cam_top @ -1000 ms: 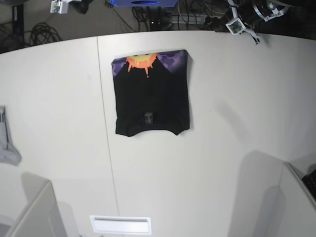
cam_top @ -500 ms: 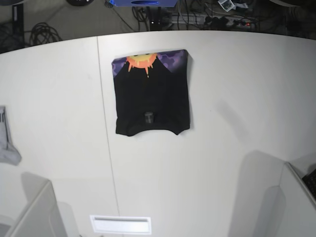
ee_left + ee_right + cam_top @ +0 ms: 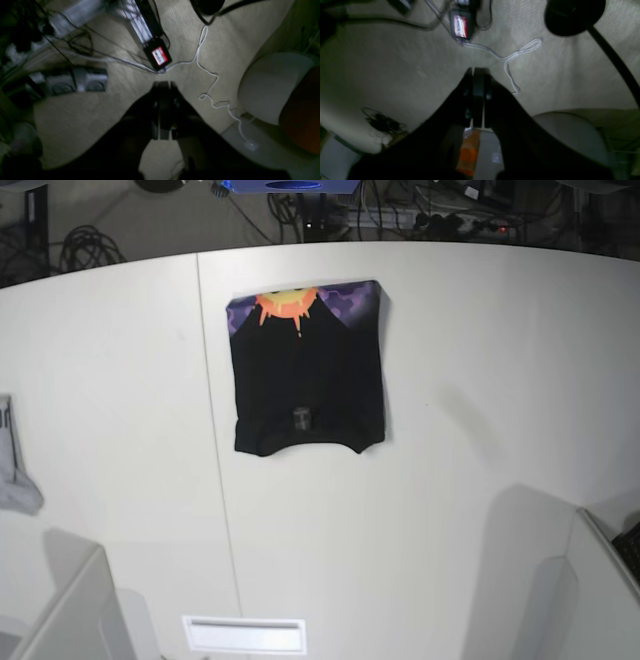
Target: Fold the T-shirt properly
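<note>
The black T-shirt [image 3: 308, 375] lies folded into a rectangle on the white table [image 3: 450, 480], left of centre in the base view. A strip of purple print with an orange sun shows along its far edge, and the collar faces the near side. Neither arm appears in the base view. In the left wrist view my left gripper [image 3: 162, 85] hangs shut over the carpeted floor, holding nothing. The right wrist view shows my right gripper [image 3: 476, 71] likewise shut and empty above the floor. The T-shirt is out of both wrist views.
A small light-grey cloth [image 3: 14, 470] lies at the table's left edge. Cables, power strips and a black adapter [image 3: 158, 55] lie on the floor behind the table. A white rounded chair seat [image 3: 270, 85] sits at the right of the left wrist view.
Both arms, seen at the top edge of the base view a second ago, have drawn back out of that view. The T-shirt has not moved.
</note>
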You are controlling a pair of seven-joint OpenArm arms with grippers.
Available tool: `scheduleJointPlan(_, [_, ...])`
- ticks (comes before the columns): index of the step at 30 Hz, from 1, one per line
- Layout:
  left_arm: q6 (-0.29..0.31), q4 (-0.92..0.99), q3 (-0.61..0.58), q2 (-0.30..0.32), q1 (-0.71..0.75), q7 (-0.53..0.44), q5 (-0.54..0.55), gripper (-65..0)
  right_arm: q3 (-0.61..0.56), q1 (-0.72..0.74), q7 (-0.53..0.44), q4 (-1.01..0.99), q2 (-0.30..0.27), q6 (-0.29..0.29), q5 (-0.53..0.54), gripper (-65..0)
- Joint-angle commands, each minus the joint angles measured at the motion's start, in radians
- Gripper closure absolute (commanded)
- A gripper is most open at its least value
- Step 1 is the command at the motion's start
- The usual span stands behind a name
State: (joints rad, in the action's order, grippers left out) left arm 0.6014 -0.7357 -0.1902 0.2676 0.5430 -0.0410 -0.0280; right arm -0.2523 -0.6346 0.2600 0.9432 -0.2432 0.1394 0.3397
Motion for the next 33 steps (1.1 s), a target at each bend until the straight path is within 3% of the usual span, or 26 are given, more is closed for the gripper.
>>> scheduleJointPlan(1, [-0.008, 0.026, 0.001, -0.008, -0.001, -0.007, -0.002, 0.0, -0.032, 0.017, 0.011, -0.036, -0.011, 0.004, 0.005, 0.0])
scheduleJointPlan(6, [-0.018, 0.249, 0.002, -0.093, -0.125, -0.009, 0.004, 0.0, -0.2, 0.155, -0.064, -0.273, -0.012, 0.004, 0.005, 0.0])
scheduleJointPlan(11, [-0.018, 0.463, -0.002, -0.167, -0.257, -0.01, -0.002, 0.0, -0.304, 0.25, -0.308, -0.531, 0.043, 0.004, 0.005, 0.0])
scheduleJointPlan(14, [-0.018, 0.503, -0.001, -0.175, -0.297, -0.01, 0.004, 0.0, -0.305, 0.307, -0.469, -0.697, 0.097, 0.002, 0.005, 0.0])
scheduleJointPlan(17, [-0.018, 0.505, -0.001, -0.175, -0.304, -0.01, -0.002, 0.0, -0.305, 0.327, -0.558, -0.775, 0.127, 0.001, 0.008, 0.0])
scheduleJointPlan(26, [-0.019, 0.503, 0.004, -0.166, -0.297, -0.023, 0.004, 0.0, -0.305, 0.325, -0.572, -0.774, 0.13, -0.001, 0.009, 0.0])
scheduleJointPlan(33, [-0.019, 0.512, -0.001, -0.166, -0.263, -0.193, -0.002, 0.0, -0.305, 0.327, -0.572, -0.774, 0.13, -0.001, 0.009, 0.0])
